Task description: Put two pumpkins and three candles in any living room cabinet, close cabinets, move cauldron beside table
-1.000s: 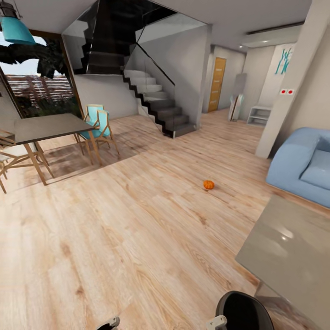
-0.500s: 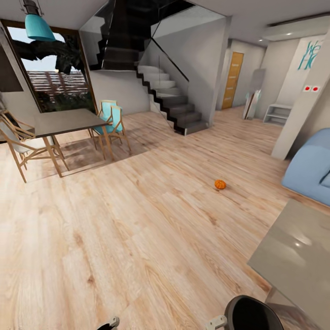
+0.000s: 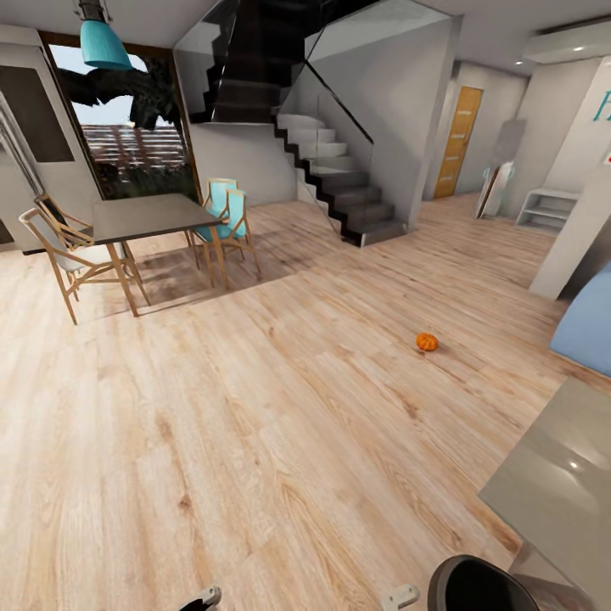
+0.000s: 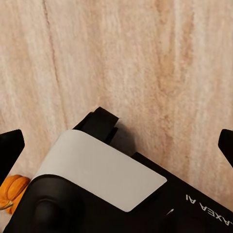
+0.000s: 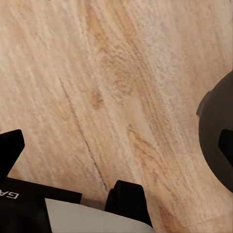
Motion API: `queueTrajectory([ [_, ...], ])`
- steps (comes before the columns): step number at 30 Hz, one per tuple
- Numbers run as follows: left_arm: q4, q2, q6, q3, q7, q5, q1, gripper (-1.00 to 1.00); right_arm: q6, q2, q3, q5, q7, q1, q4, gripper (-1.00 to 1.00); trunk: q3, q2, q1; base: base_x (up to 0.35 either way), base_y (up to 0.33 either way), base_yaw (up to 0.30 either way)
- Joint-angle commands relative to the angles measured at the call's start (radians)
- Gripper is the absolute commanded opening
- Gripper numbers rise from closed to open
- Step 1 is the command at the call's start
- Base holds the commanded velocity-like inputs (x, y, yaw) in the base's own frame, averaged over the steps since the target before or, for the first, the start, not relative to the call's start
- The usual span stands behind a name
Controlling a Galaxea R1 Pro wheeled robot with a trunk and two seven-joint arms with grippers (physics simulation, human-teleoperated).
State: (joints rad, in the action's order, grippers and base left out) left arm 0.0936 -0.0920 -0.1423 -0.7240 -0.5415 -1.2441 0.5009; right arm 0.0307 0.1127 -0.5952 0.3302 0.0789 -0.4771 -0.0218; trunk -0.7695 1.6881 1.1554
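A grey dining table (image 3: 144, 216) with wooden chairs (image 3: 64, 255) stands far left. The left gripper (image 4: 116, 145) and right gripper (image 5: 116, 145) both hang wide apart, holding nothing. Right of centre, a small orange ribbed pumpkin (image 3: 427, 341) sits alone on the wood floor (image 3: 255, 441), well away from a black cauldron (image 3: 479, 588).

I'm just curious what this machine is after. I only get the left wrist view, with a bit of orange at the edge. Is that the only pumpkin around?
Observer: No. The head view shows another pumpkin on the open wood floor ahead, towards the right.
Operator: Anything else close to the robot?
Observer: A black cauldron at the head view's bottom edge, near a grey table.
Operator: Is the right tool holding anything?
Observer: No. The right tool is open over bare floor.
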Motion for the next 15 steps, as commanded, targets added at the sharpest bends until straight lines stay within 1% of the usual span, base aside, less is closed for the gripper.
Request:
queueTrajectory([
  [1,0.000,0.000,0.000,0.000,0.000,0.000,0.000,1.00,0.001,0.000,0.000,0.000,0.000,0.000,0.000,1.00,0.000,0.000,0.000,0.000,0.000,0.012],
  [4,0.000,0.000,0.000,0.000,0.000,0.000,-0.001,1.00,0.004,0.000,0.000,0.000,-0.001,0.000,0.000,1.00,0.000,0.000,0.000,0.000,0.000,0.004],
  [5,0.000,0.000,0.000,0.000,0.000,0.000,0.000,1.00,0.006,-0.006,-0.001,-0.006,-0.004,0.000,0.000,1.00,0.000,0.000,0.000,0.000,0.000,0.000],
  [8,0.000,0.003,0.000,0.000,0.000,-0.001,0.000,1.00,0.007,-0.007,-0.003,-0.011,-0.004,0.000,0.000,1.00,0.000,0.000,0.000,0.000,0.000,0.000],
  [15,0.000,0.004,0.001,0.000,-0.001,-0.001,-0.001,1.00,0.008,-0.003,-0.003,-0.010,-0.002,0.000,0.001,1.00,-0.004,0.000,0.000,0.000,0.000,0.000],
])
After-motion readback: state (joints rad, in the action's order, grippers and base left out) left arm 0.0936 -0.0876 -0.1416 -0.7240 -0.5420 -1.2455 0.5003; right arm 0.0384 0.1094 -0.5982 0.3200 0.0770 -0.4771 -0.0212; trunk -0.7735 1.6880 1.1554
